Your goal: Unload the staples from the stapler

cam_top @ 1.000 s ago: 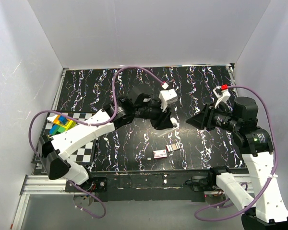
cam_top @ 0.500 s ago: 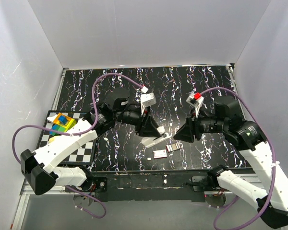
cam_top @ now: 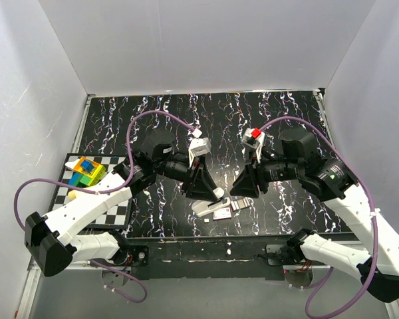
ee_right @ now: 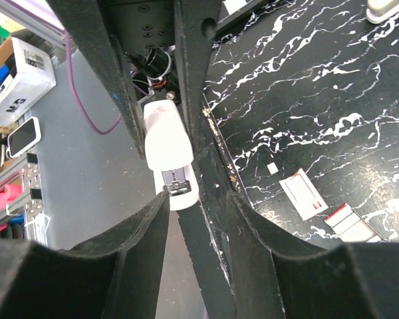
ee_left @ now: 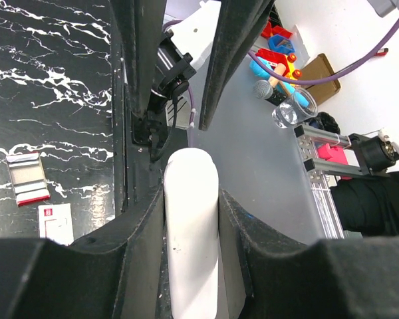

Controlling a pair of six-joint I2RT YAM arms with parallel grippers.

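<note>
though stapler (ee_left: 191,226) sits clamped — box (ee_left: 55,221) illegible

Top view: stapler (cam_top: 206,206) was partly covered by left gripper (cam_top: 201,189). Fingertips of that and right gripper (cam_top: 238,189) lay hidden under their own bodies. Left wrist view: stapler's near end was cut off at bottom edge. Right fingers' contact with stapler could not be told. Staples (cam_top: 238,205) were too small to count; box (cam_top: 221,213) print was unreadable.
</note>
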